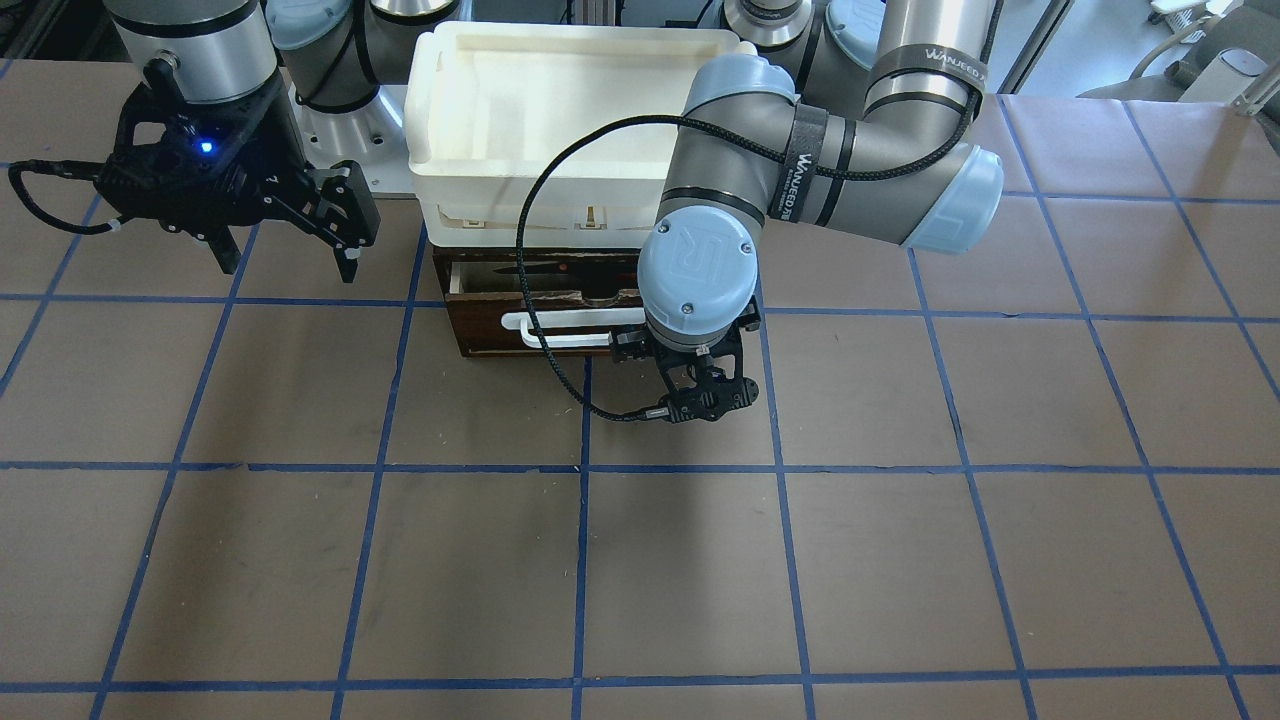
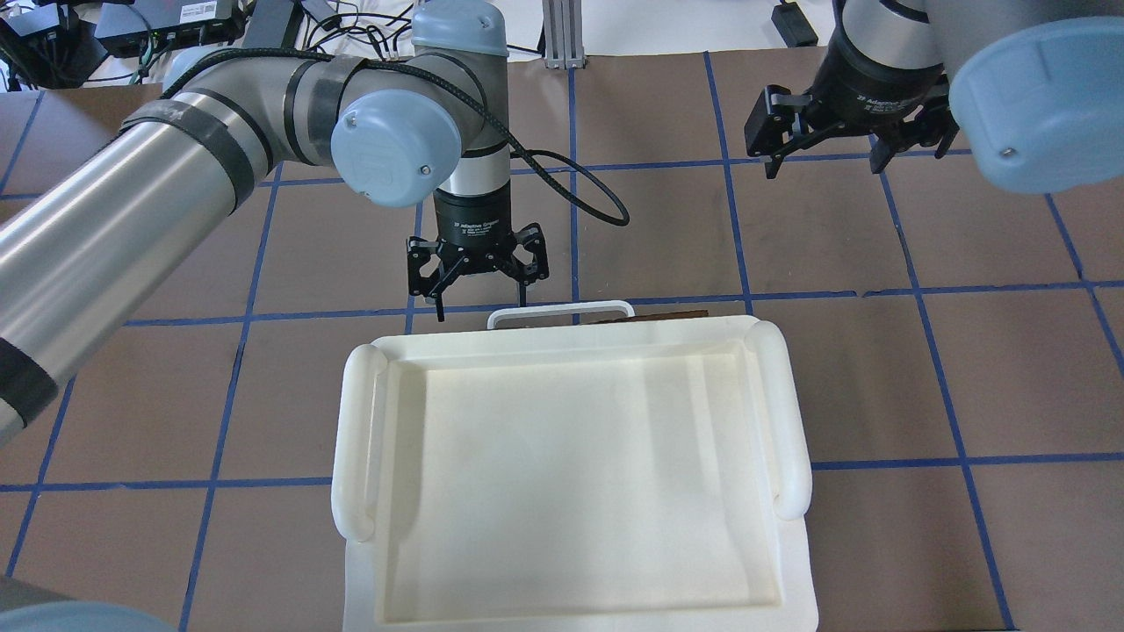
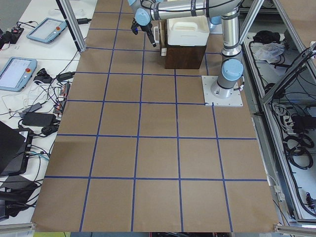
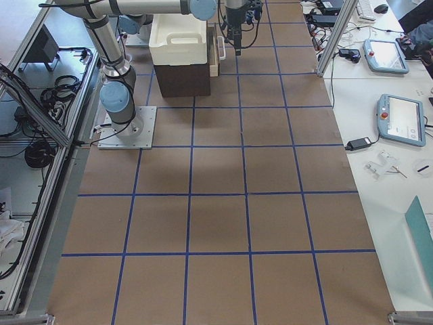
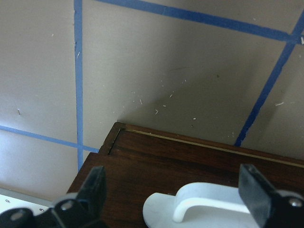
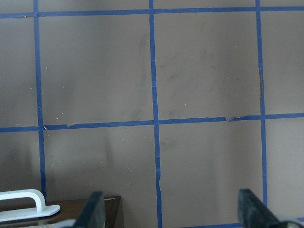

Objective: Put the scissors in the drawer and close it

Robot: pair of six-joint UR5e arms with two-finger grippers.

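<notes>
Two grippers, one drawer, one pair of scissors, one tray, entered in turn.

1. Drawer [image 1: 490,340]: dark brown front with a white handle [image 1: 565,325]. It stands part-way out of the dark cabinet [image 3: 185,58], and a strip of its pale interior shows in the front-facing view.

2. Scissors [image 1: 545,272]: lying flat inside the drawer, with the dark blades along its length. The loop end is partly hidden behind the left arm's wrist.

3. Left gripper [image 2: 480,307]: pointing down, just in front of the drawer front, near one end of the handle. The jaws are apart with nothing held. In the wrist view the fingers [image 5: 95,187] stand either side of the drawer's corner and the handle's end. Whether either finger touches the handle cannot be told.

4. Right gripper [image 2: 825,167]: raised over bare surface, well apart from the drawer. The jaws are apart with nothing held. Its wrist view catches only one end of the handle at the lower corner.

5. Tray [image 2: 351,439]: white plastic with rounded side rims. It sits on top of the cabinet, directly above the drawer.

6. Surface [image 1: 640,560]: brown, ruled into squares by blue tape.
</notes>
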